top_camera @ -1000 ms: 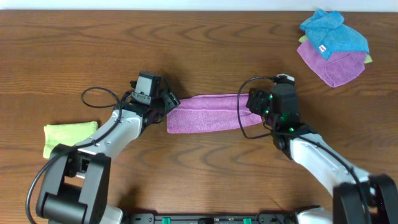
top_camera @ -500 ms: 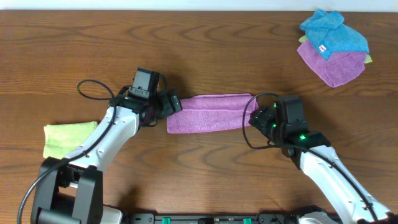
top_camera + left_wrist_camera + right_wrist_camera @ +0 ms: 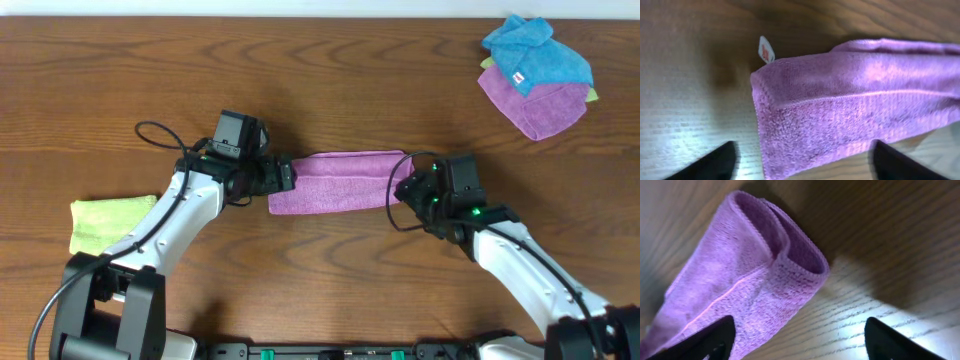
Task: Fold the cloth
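Note:
A purple cloth (image 3: 335, 182) lies folded into a long strip at the middle of the table. My left gripper (image 3: 281, 173) is open at its left end, whose short edge and small white tag show in the left wrist view (image 3: 840, 105) between the spread fingers. My right gripper (image 3: 408, 186) is open at the strip's right end. The right wrist view shows that folded end (image 3: 755, 280) lying on the wood, with one finger beside it and the other over bare table. Neither gripper holds the cloth.
A folded light-green cloth (image 3: 105, 219) lies at the left. A pile with a blue cloth (image 3: 535, 50) on a purple one (image 3: 538, 106) sits at the back right corner. Black cables loop near both wrists.
Both grippers have let go of the strip's ends and moved in toward them again. The right arm moved lower and toward the front, staying at the right end. The cloth stays flat.

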You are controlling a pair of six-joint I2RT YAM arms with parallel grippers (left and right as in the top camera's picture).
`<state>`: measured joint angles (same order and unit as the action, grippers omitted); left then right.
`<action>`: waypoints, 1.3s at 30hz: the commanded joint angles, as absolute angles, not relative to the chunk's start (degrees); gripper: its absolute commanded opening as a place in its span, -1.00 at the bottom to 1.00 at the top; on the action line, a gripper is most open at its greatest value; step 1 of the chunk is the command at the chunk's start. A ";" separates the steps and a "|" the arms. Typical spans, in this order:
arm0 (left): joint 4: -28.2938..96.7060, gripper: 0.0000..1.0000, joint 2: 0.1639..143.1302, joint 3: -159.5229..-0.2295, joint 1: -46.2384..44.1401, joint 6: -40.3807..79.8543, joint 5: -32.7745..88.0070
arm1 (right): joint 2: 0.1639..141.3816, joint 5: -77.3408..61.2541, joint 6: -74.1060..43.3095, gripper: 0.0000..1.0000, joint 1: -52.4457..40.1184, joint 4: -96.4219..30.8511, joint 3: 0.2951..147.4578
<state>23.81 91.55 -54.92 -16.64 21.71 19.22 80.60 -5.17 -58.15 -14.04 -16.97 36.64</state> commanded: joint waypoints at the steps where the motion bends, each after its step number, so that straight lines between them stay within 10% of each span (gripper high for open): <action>1: 23.24 -0.01 91.00 -56.16 -16.43 19.29 19.51 | 81.87 -5.39 -60.45 0.40 -13.45 -16.43 37.06; 4: 22.24 -0.23 91.00 -56.16 -16.45 19.75 19.53 | 82.21 -5.30 -60.45 0.34 -13.45 -16.03 37.06; 7: 21.02 -0.88 91.00 -56.16 -16.45 21.21 19.49 | 82.30 -4.82 -60.45 0.39 -13.45 -16.08 37.06; 39: 14.68 -0.88 103.57 -56.14 -18.15 25.98 16.12 | 87.31 -1.93 -60.45 0.51 -13.47 -11.90 37.06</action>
<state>14.74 102.02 -54.94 -18.09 25.52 17.41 85.95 -2.57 -59.92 -14.04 -12.32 36.64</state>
